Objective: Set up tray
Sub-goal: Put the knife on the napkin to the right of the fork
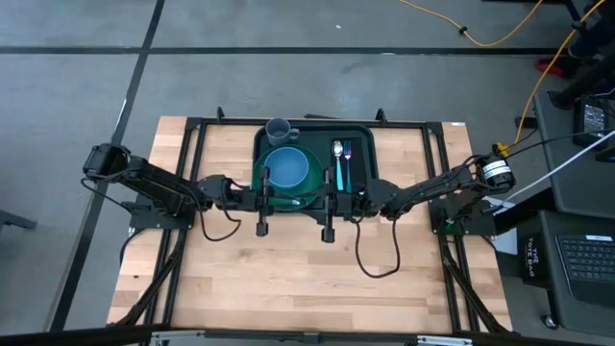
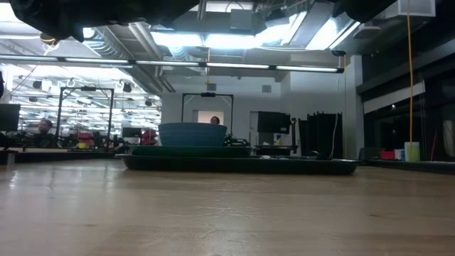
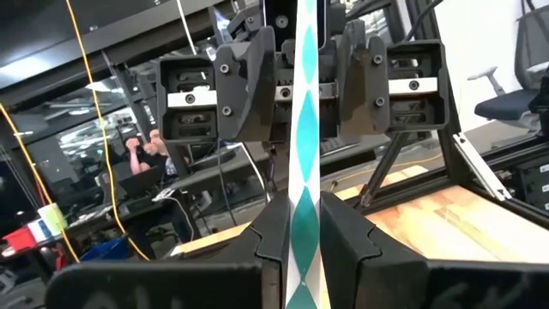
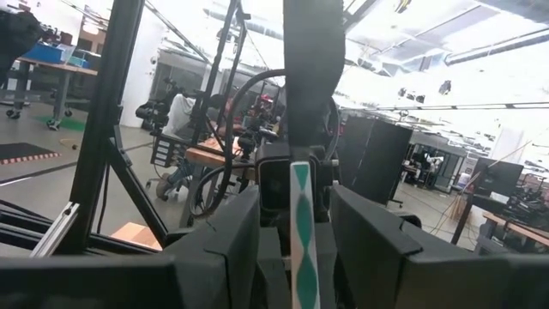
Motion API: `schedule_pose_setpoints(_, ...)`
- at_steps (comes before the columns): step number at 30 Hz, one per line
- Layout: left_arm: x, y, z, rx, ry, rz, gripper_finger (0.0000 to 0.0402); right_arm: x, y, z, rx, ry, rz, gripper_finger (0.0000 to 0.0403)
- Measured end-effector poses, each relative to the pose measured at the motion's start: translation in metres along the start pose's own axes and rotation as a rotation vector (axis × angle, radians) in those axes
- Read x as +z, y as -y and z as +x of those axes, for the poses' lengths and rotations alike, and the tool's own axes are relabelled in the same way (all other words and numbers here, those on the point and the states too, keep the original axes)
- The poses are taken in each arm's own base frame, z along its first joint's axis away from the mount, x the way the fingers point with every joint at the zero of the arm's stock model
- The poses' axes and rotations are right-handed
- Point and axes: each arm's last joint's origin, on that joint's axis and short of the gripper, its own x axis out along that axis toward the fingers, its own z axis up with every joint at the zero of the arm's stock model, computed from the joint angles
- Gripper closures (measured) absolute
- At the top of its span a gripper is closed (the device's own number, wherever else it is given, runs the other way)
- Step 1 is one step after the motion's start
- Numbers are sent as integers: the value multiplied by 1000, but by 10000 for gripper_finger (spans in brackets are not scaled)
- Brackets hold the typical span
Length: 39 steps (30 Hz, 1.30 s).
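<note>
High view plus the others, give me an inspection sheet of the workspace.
Surface: wooden table, bare in front.
Job's things: tray at the far side, holding plate, blue bowl, cup, spoon, napkin.
Clutter: nothing seen.
Grippers: left gripper shut on a teal-and-white strip; right gripper faces it above the tray's near edge.
Cables: black loops hanging from the arms; yellow cable on floor.
Surroundings: laptop; person beyond.

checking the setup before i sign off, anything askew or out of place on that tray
Nothing stands out. On the tray the bowl sits on the plate, cup behind, spoon alongside, nothing spilled.
</note>
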Motion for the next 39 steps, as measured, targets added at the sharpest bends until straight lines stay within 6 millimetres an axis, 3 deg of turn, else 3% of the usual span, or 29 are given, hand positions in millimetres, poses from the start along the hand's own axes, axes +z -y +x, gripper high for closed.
schedule_pose_setpoints(9,0,-1,0,22,-8,18,371,0,-1,0,24,8,2,259)
schedule_pose_setpoints(22,0,0,0,16,-8,13,371,0,0,0,18,9,-5,368)
schedule_pose_setpoints(26,0,0,0,17,-9,5,370,0,0,0,13,7,-6,373)
schedule_pose_setpoints(39,8,8,-3,-10,20,-56,278,0,0,0,-6,-3,5,374)
